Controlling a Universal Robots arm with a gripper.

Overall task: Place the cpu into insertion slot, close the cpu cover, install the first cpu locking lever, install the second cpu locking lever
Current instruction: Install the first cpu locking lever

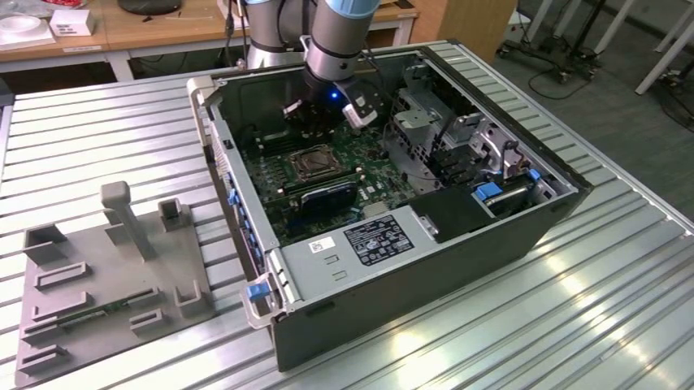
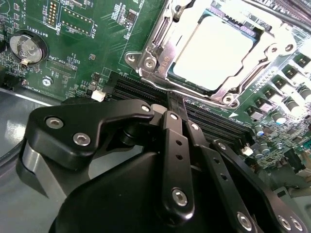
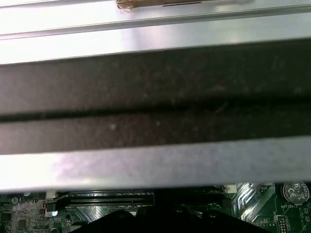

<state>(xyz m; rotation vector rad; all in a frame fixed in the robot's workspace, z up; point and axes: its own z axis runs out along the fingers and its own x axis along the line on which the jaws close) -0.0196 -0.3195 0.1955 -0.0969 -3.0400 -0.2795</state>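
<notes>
The silver-topped cpu (image 2: 214, 46) lies flat in the insertion slot (image 1: 309, 162) on the green motherboard inside the open computer case. The cpu cover (image 2: 158, 51), a steel frame with a window, lies down around the chip. I cannot tell how the locking levers stand. My gripper (image 2: 174, 99) hovers over the black memory slots (image 2: 138, 90) just beside the socket, its black fingers drawn together and holding nothing. In the exterior view the gripper (image 1: 323, 114) hangs inside the case, a little beyond the socket toward the arm's base.
The case walls (image 1: 223, 154) and the metal drive cage (image 1: 434, 130) hem the arm in. A coin battery (image 2: 26, 48) sits on the board. A grey fixture plate (image 1: 109, 276) lies on the slatted metal table at the exterior view's left.
</notes>
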